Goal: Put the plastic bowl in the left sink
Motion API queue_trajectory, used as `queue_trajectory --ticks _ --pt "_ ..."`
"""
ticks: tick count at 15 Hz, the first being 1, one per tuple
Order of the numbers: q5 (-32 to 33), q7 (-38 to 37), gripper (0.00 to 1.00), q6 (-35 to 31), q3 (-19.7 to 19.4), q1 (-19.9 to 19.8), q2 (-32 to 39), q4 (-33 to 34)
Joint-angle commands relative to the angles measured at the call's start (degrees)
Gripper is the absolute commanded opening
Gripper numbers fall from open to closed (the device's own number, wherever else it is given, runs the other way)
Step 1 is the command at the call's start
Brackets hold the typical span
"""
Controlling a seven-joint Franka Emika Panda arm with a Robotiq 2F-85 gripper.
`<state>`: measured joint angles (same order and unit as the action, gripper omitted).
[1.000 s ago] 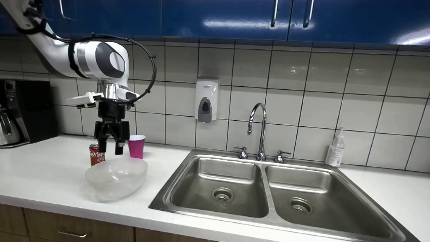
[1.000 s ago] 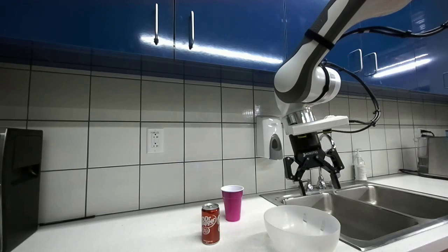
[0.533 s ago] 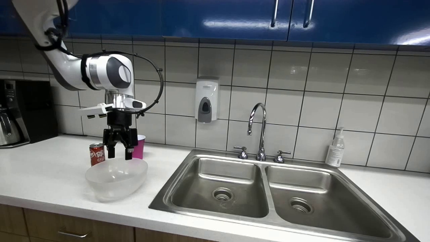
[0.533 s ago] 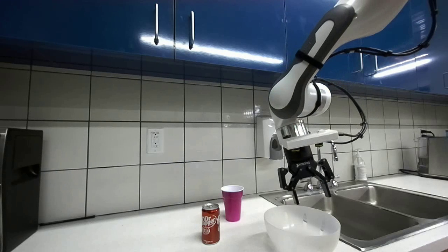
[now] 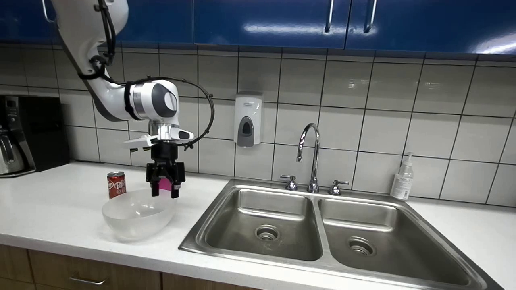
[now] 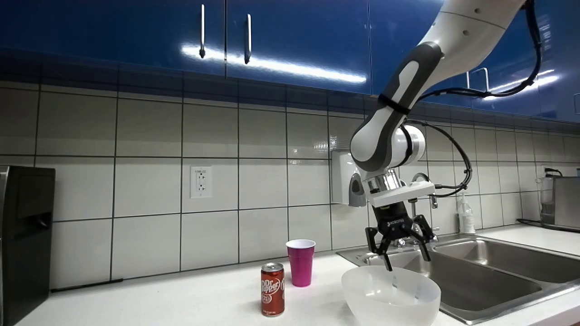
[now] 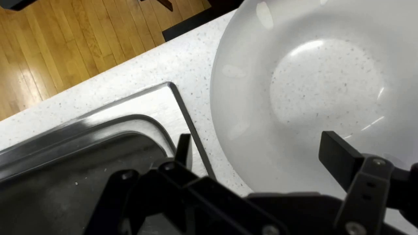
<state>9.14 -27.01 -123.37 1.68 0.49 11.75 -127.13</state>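
The plastic bowl, wide, translucent and whitish, stands upright on the counter in both exterior views [image 5: 137,219] [image 6: 392,301]; it fills the right of the wrist view [image 7: 241,107]. The left sink [image 5: 242,241] is the steel basin with a round drain, beside the bowl; it also shows in an exterior view [image 6: 480,285] and the wrist view [image 7: 65,189]. My gripper [image 5: 165,194] is open and empty, pointing down above the bowl's sink-side rim [image 6: 408,262]. In the wrist view the gripper [image 7: 255,138] has one finger over the bowl's inside, the other over the sink's edge.
A dark red can [image 6: 273,290] and a pink cup [image 6: 301,265] stand behind the bowl. The faucet [image 5: 314,161] rises behind the sinks, with the right basin [image 5: 387,249] beyond. A soap dispenser [image 5: 248,119] hangs on the wall. A coffee maker [image 5: 36,133] stands far left.
In an exterior view my gripper has moved right and down, from above the bowl's middle to its sink-side rim, and now covers much of the pink cup. The bowl has not moved.
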Motion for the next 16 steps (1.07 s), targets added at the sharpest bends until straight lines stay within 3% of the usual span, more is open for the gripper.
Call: queue_trajectory --ticks 1,16 --pt "0.86 0.63 1.00 -0.86 -1.82 1.28 2.43 1.94" --pt "0.17 5.26 1.00 -6.45 -2.83 1.40 0.69 -3.63"
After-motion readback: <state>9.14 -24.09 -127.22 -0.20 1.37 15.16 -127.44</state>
